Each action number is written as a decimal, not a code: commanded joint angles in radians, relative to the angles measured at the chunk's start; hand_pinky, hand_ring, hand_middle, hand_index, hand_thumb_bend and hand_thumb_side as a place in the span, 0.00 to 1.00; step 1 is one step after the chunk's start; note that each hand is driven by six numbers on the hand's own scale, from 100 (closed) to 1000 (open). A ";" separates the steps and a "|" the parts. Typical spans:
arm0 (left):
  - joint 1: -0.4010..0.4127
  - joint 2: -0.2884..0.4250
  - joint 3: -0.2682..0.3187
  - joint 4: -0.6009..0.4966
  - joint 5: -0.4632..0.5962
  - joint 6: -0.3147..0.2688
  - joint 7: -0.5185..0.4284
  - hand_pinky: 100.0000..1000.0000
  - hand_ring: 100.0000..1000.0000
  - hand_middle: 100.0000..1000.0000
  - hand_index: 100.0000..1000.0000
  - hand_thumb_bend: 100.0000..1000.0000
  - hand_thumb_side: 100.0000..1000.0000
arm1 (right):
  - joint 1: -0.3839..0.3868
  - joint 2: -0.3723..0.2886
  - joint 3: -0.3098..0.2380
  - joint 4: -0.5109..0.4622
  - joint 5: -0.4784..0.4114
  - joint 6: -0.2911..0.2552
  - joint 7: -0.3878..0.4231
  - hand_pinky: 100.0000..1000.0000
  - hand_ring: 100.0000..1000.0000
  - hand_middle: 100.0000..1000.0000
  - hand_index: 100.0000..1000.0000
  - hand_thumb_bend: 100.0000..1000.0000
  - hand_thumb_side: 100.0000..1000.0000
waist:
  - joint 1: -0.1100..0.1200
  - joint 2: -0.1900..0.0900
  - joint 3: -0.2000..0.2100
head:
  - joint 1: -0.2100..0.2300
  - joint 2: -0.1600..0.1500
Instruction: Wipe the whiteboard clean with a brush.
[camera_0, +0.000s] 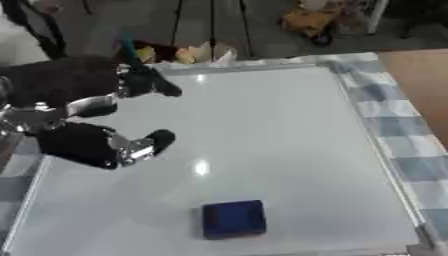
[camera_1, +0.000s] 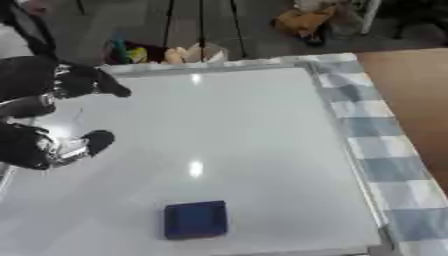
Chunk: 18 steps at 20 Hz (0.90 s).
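At the whiteboard's (camera_0: 262, 130) left edge the left hand (camera_0: 96, 117) hovers with fingers spread and empty, so grasping the blue brush (camera_0: 234, 219) lying near the front edge seemingly comes next.

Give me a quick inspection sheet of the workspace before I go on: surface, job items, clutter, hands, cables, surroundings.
Surface: large white rectangular whiteboard lying flat on a blue-and-white checked cloth; glare spots, a small thin dark mark between the left hand's fingers.
Job's things: dark blue square eraser brush resting on the board near its front edge, untouched.
Clutter: nothing seen on the board apart from the brush.
Hands: black left hand over the board's left edge, holding nothing, apart from the brush; right hand not in view.
Cables: nothing seen.
Surroundings: brown wooden tabletop at right; yellow bundle on the grey floor beyond.
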<state>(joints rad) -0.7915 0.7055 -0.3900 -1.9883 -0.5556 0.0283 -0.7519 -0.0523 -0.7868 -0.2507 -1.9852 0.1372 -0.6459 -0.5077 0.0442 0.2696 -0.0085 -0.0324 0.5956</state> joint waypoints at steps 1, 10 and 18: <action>-0.020 -0.015 -0.013 -0.012 -0.001 0.015 -0.044 0.82 0.89 0.82 0.96 0.41 0.93 | 0.003 -0.007 0.001 -0.015 0.029 -0.005 -0.023 0.70 0.78 0.76 0.84 0.00 0.91 | -0.003 -0.015 0.004 | -0.001 0.004; -0.030 -0.094 -0.058 -0.007 0.030 0.056 -0.135 0.85 0.92 0.83 0.96 0.76 1.00 | 0.028 0.017 0.016 -0.015 0.064 0.011 -0.039 0.70 0.77 0.75 0.84 0.00 0.91 | 0.000 -0.025 0.026 | -0.016 0.016; -0.025 -0.158 -0.096 0.039 0.002 0.070 -0.155 0.82 0.90 0.79 0.88 0.65 1.00 | 0.045 0.025 0.024 -0.015 0.070 0.022 -0.027 0.70 0.77 0.74 0.84 0.00 0.92 | 0.007 -0.039 0.050 | -0.047 0.037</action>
<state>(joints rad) -0.8060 0.5496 -0.4878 -1.9510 -0.5469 0.0964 -0.9041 -0.0066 -0.7436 -0.2207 -1.9852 0.2011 -0.6196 -0.5313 0.0544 0.2498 0.0426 -0.0726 0.6237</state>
